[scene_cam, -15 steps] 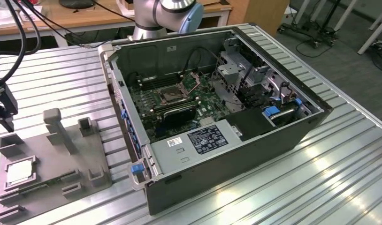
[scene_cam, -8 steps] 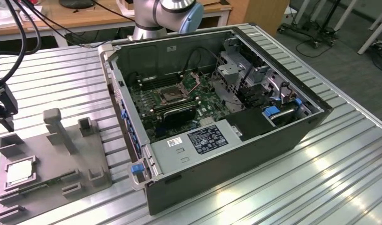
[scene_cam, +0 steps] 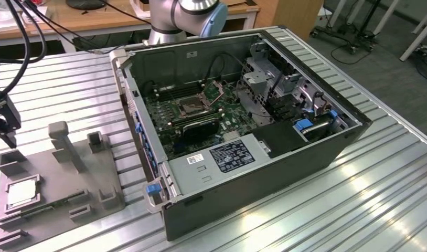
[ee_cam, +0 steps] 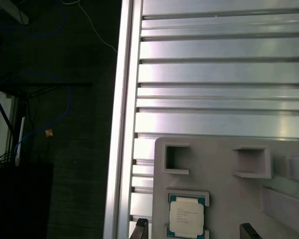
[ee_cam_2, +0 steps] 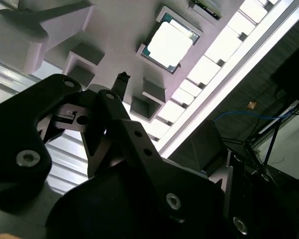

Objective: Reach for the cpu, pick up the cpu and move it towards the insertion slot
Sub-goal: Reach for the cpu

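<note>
The cpu (scene_cam: 21, 194) is a silvery-white square chip lying flat in a recess of the grey fixture block (scene_cam: 66, 178), near the exterior view's left edge. It also shows in both wrist views as the cpu (ee_cam_2: 169, 44) and the cpu (ee_cam: 186, 217). My gripper (scene_cam: 9, 137) hangs above the fixture's far end, a short way off the chip and not touching it. Its fingertips (ee_cam: 139, 228) stand wide apart, open and holding nothing. The insertion slot (scene_cam: 190, 106) is the metal-framed square socket on the green board inside the open computer case.
The open computer case (scene_cam: 305, 157) lies on its side on the slatted aluminium table (scene_cam: 381, 199). Upright posts (scene_cam: 63, 142) rise from the fixture beside the chip. The table's edge (ee_cam: 123, 124) runs close to the fixture, with dark floor beyond. Black cables (scene_cam: 18, 47) hang above the gripper.
</note>
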You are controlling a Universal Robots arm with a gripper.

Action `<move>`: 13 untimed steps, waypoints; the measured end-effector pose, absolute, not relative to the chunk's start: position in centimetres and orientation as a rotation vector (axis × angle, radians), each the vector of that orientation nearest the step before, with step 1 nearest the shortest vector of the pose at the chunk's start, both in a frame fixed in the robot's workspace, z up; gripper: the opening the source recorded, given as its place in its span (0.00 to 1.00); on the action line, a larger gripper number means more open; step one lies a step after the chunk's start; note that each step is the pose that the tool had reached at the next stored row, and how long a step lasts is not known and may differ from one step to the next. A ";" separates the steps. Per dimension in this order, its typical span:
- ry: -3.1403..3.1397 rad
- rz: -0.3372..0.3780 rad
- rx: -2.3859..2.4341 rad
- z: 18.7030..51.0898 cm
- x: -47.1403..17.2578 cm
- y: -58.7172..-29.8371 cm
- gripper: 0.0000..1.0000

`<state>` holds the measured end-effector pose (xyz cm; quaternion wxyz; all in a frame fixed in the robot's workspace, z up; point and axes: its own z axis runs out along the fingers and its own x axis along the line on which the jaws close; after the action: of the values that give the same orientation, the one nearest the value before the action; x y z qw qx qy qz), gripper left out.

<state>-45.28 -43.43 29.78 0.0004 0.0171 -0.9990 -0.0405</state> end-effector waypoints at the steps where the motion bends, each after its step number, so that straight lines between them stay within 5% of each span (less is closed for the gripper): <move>1: -3.138 -0.128 0.054 29.7 -45.3 -43.4 0.78; 13: -3.138 -0.128 0.054 29.3 -45.3 -43.5 0.78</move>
<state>-45.27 -43.45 29.31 0.0005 0.0171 -0.9990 -0.0407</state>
